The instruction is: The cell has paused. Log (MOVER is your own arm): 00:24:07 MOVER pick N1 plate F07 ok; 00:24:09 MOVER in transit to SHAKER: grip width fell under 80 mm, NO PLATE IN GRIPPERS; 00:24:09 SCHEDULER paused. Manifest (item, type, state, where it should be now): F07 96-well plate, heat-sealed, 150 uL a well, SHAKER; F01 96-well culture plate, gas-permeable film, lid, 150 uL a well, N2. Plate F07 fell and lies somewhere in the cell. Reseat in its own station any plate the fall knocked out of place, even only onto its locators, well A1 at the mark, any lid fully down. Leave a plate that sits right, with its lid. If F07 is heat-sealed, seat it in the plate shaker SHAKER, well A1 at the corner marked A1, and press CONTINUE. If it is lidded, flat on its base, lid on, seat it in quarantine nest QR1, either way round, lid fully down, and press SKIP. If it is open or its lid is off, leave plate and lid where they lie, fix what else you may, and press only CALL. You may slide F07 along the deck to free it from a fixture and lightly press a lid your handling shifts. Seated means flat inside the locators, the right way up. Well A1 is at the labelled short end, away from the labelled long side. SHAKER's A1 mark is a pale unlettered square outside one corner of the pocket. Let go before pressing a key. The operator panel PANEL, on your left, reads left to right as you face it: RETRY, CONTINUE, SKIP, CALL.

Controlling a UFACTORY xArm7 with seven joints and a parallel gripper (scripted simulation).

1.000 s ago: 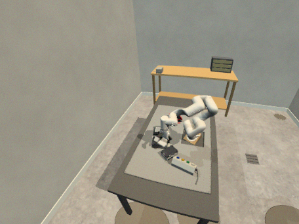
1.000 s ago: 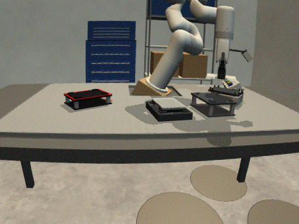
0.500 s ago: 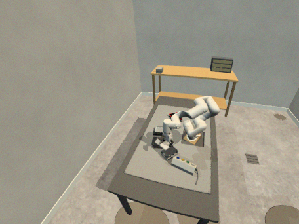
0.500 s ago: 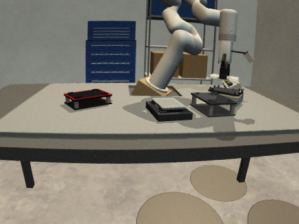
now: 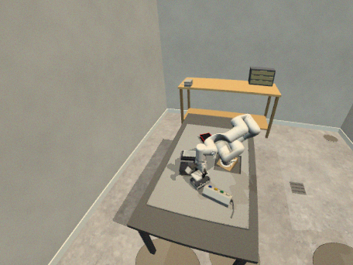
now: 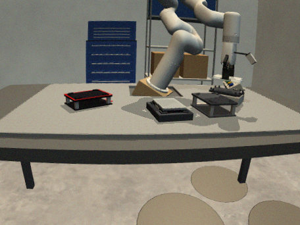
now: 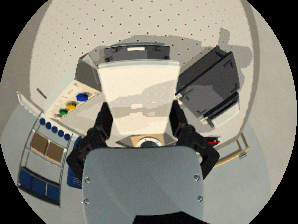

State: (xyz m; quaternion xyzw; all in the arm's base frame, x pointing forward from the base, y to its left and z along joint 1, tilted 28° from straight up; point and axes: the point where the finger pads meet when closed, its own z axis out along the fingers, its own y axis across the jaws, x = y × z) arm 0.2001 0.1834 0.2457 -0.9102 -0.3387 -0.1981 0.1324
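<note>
the claw [image 7: 141, 137] is clamped wide across a pale plate [image 7: 140, 92], carried above the tabletop [image 6: 49, 115] near the panel [image 5: 217, 194]. it looks like f07 in transit; next it needs lining up over the shaker, a1 to the mark.

Top looks down from afar, exterior frontally across table [image 6: 99, 125], wrist downward.
</note>
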